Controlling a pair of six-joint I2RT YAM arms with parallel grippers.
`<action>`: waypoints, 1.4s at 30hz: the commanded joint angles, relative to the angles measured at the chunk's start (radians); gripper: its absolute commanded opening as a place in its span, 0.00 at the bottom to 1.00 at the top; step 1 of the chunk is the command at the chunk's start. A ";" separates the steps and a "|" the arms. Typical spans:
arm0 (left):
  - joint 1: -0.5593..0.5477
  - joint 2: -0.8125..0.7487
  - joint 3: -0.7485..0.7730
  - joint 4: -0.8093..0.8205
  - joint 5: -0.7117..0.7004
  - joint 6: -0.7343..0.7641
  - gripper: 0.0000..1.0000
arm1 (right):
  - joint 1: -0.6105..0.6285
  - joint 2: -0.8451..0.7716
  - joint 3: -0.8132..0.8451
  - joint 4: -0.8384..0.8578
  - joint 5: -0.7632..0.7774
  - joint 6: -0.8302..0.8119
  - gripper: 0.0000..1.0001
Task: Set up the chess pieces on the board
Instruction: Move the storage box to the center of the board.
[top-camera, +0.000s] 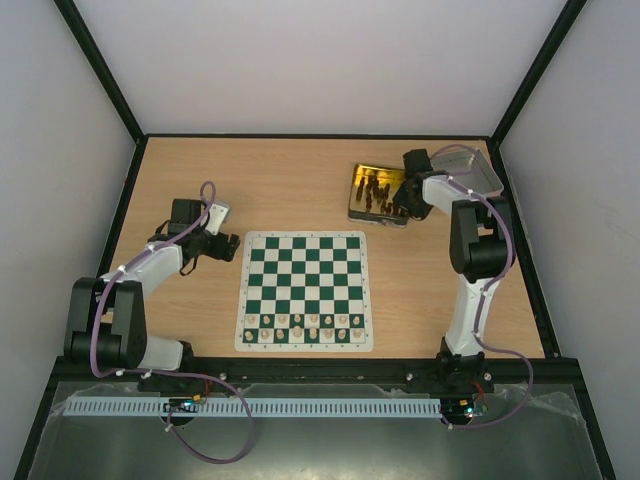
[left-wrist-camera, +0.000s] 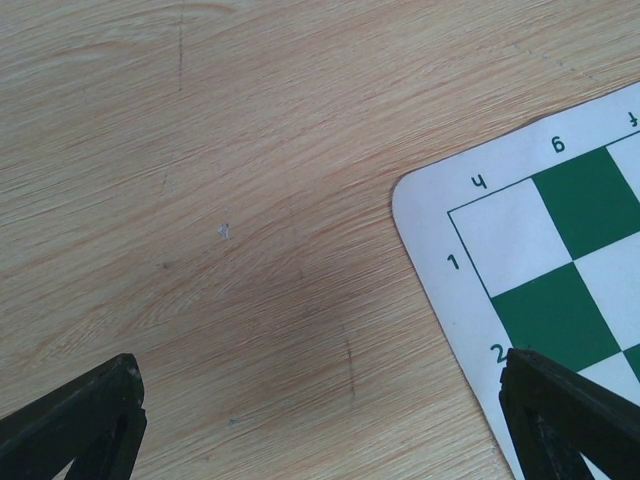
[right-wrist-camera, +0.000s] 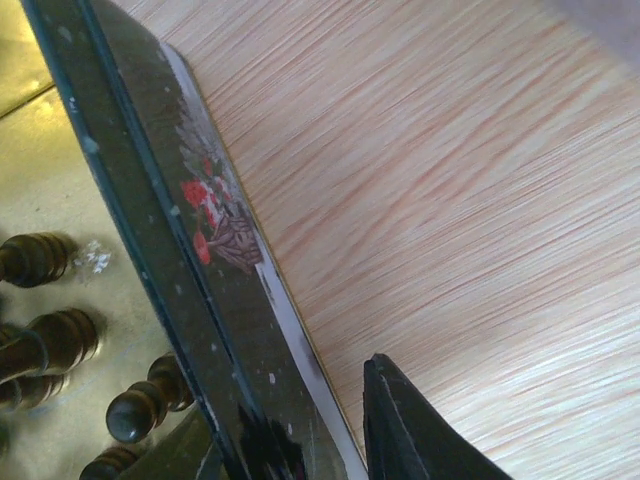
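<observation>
Clad in white shells along the long links of the left arm (top-camera: 150, 268) and right arm (top-camera: 465, 300), with bulky black housings at the joints. Strung with a lilac cable (top-camera: 100, 340) looping down each arm, tied on by small white clips. Mounted on black bases (top-camera: 165, 378) with tiny coloured lights low down. Tipped with matt black, wedge-shaped fingers (left-wrist-camera: 75, 425).
</observation>
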 joint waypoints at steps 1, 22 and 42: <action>0.004 0.012 -0.007 0.006 0.001 0.011 0.96 | -0.027 -0.004 0.004 -0.049 0.121 0.008 0.27; 0.004 0.040 0.008 -0.002 0.010 0.009 0.97 | 0.072 -0.253 0.000 -0.053 0.154 -0.016 0.55; 0.004 0.049 0.011 0.001 -0.029 0.007 0.97 | 0.274 -0.098 0.033 -0.050 0.019 -0.105 0.49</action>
